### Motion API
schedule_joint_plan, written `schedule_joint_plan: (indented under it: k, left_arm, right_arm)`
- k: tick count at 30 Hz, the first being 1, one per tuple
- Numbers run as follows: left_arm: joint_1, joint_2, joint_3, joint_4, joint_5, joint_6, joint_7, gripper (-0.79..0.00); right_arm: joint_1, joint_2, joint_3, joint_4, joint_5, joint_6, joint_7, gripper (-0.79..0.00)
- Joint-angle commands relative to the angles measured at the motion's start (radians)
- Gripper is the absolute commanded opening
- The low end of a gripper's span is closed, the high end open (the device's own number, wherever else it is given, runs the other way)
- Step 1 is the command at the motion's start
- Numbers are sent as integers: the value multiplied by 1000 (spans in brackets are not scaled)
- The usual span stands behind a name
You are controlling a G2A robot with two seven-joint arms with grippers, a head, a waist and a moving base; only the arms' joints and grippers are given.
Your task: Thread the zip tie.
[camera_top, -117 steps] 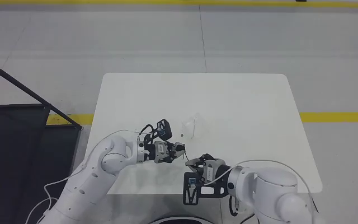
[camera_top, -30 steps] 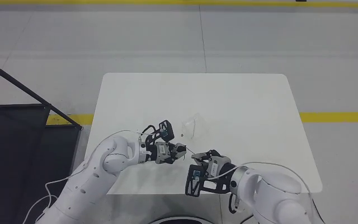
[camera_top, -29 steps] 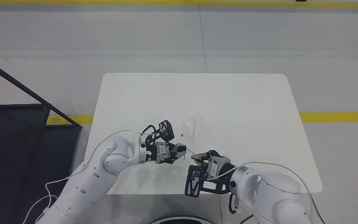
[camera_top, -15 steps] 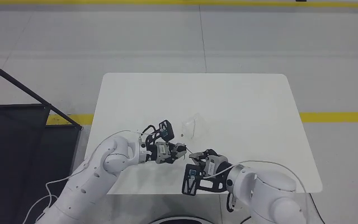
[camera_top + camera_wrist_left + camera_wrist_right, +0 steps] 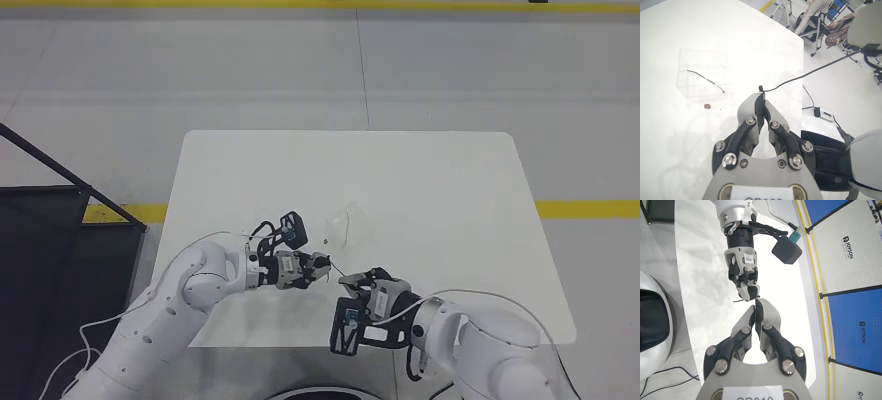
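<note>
My left hand [image 5: 762, 100] is clamped on the zip tie [image 5: 803, 75] just behind its head, above the counter [image 5: 734, 37]. My right hand [image 5: 756, 305] pinches a second zip tie, fingers together.

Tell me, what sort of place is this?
Probably a robot lab or test hall: a white table, a yellow line on a bare floor, and blue partition panels.

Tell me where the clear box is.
Top view: the clear box sits on the white table, just beyond the left claw pinching the zip tie.
</note>
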Motion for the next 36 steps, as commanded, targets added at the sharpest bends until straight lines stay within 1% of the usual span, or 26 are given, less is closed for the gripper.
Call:
schedule_joint_plan:
  k: [1, 21, 36]
  left_arm:
    - [0, 0, 0, 0, -1, 2, 2, -785]
    - [-8, 1, 3, 9, -10, 9, 2, -785]
    - [-12, 2, 6, 8, -12, 11, -2, -785]
  right_arm:
    - [-4, 1, 4, 0, -3, -3, -5, -785]
    - [-15, 5, 11, 0, -12, -36, -28, -785]
    - [-8, 7, -3, 0, 2, -76, -9, -785]
